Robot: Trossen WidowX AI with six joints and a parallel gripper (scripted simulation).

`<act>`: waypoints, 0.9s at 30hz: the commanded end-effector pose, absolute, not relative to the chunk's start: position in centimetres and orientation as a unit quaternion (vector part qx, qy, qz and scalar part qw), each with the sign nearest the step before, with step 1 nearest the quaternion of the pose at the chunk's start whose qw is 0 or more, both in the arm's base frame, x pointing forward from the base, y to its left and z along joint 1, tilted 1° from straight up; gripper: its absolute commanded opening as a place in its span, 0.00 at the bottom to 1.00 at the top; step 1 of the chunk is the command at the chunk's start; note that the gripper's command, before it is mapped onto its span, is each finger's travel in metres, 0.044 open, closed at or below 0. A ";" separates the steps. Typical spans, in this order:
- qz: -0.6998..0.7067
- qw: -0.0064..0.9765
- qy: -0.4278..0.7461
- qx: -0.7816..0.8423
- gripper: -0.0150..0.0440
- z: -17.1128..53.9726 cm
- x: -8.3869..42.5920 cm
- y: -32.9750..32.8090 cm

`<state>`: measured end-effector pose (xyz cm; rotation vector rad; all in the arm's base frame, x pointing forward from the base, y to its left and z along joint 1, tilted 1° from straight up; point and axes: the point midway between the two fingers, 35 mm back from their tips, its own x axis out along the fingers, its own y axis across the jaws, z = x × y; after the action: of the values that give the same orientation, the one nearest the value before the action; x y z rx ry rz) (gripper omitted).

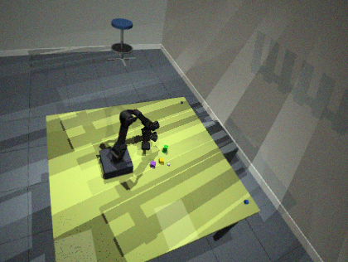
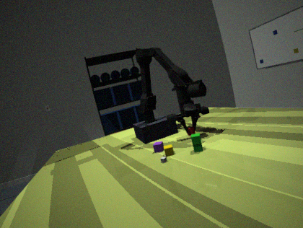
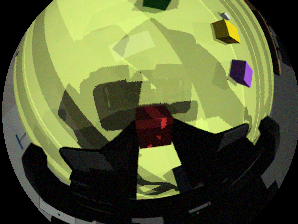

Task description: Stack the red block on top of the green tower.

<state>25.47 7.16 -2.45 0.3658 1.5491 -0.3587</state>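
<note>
The red block [image 2: 191,131] [image 3: 154,131] is between the fingertips of my gripper [image 2: 190,130] [image 3: 152,121], which is shut on it and points down. The block is at or close above the table; I cannot tell whether it touches. In the top view the block is not clearly visible. The green tower [image 1: 165,148] [image 2: 196,142] [image 3: 156,3] stands upright beside the gripper, a short way off, and nothing rests on it. In the wrist view only part of it shows at the top edge.
A purple block [image 1: 153,164] [image 2: 158,146] [image 3: 241,73], a yellow block [image 1: 161,160] [image 2: 168,150] [image 3: 226,32] and a small pale cube [image 1: 168,164] [image 2: 164,159] [image 3: 225,16] lie near the tower. A blue block [image 1: 246,201] lies near a far table corner.
</note>
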 end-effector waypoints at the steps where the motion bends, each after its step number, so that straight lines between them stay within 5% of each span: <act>1: -0.159 0.690 0.686 0.166 0.25 -0.6 25.8 7.2; 27: -0.160 0.692 0.684 0.166 0.25 7.7 26.8 6.9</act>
<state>26.06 7.24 7.60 0.3730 1.5327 -0.3526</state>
